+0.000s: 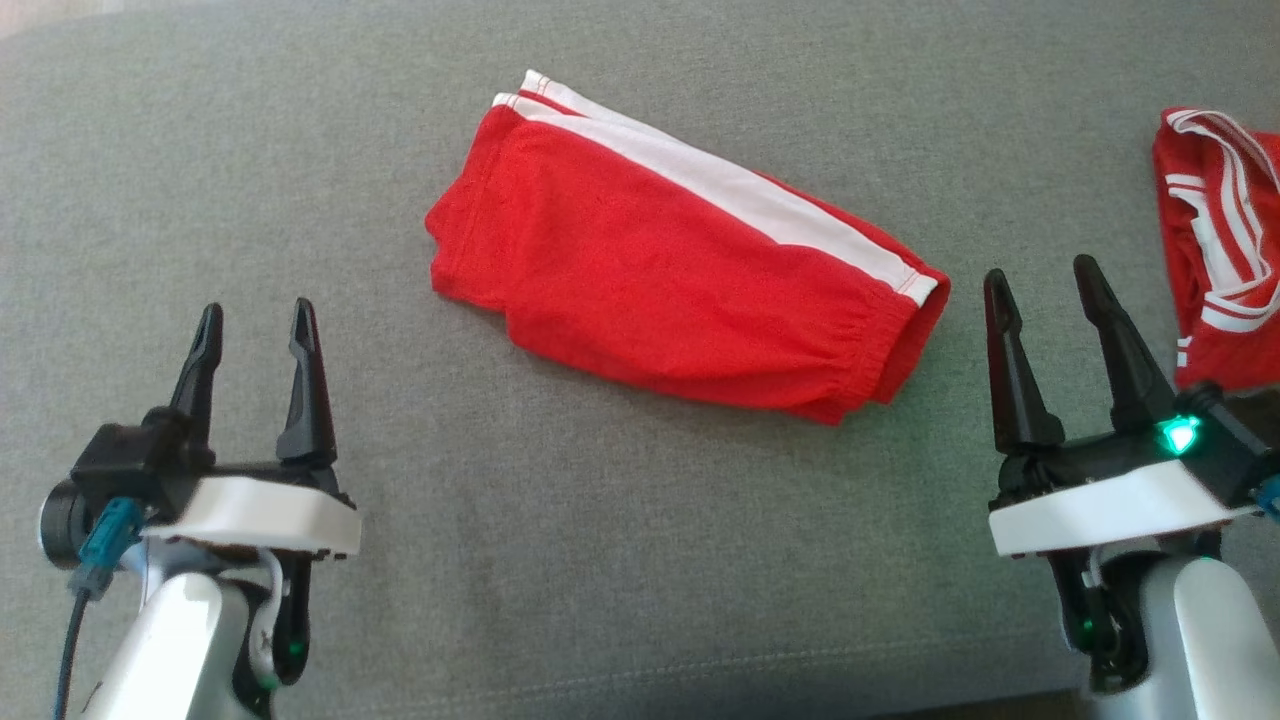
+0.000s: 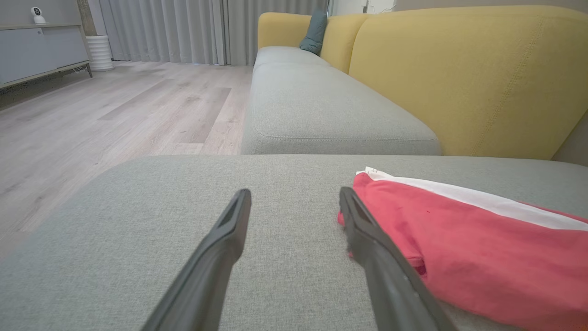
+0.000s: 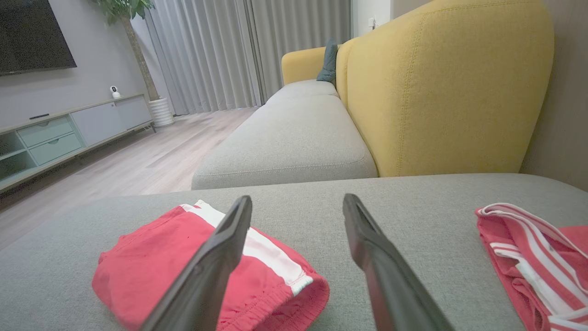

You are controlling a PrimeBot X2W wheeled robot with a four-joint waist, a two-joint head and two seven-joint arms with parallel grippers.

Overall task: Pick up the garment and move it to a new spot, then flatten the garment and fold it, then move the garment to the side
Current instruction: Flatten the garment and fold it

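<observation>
The folded red fabric shorts with a white side stripe [image 1: 670, 270] lie between the left gripper [image 1: 256, 312] and right gripper [image 1: 1042, 272] (touching neither). Both grippers' fingers stand apart, empty.

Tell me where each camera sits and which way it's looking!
Head view: up on the head, looking down at the folded red shorts on the grey cushion; left pincer and right pincer show, both open.
Left wrist view: on the left wrist, low, looking across the cushion toward the yellow sofa; its own two fingers show.
Right wrist view: on the right wrist, facing the same way; its own fingers show.
Shared: both wrist views see the shorts and sofa.
</observation>
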